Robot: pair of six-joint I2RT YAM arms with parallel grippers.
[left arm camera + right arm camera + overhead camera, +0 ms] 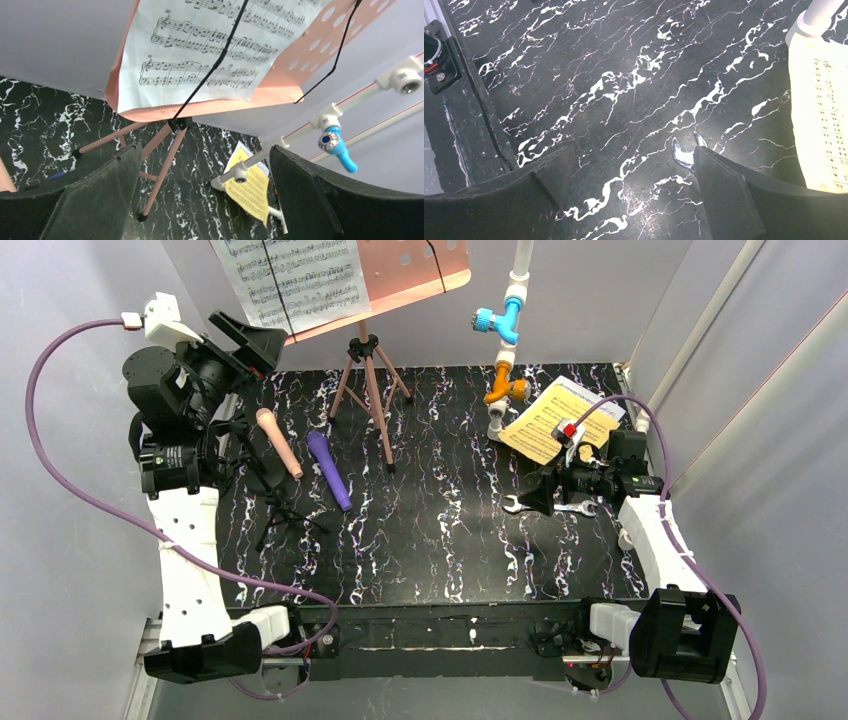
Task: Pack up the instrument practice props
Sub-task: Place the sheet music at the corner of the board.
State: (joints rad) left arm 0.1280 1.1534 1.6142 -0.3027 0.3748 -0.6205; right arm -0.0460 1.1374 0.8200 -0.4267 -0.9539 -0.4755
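My left claw hangs in the upper left of the overhead view, jaws wide apart and gripping nothing. Just right of it, at the top edge, the salmon-pink music rest stands on its tripod legs. The white music sheet leans on its face. In my left wrist view that sheet fills the top of the frame, above my fingers and clear of them. Lower, left of centre, the peach microphone and purple microphone lie near each other on the table, not touching.

My right claw sits low at centre right, jaws spread and empty. The silver wrench lies just beside the right-hand finger in my right wrist view. The yellow music sheet lies flat above that claw, towards the upper right.
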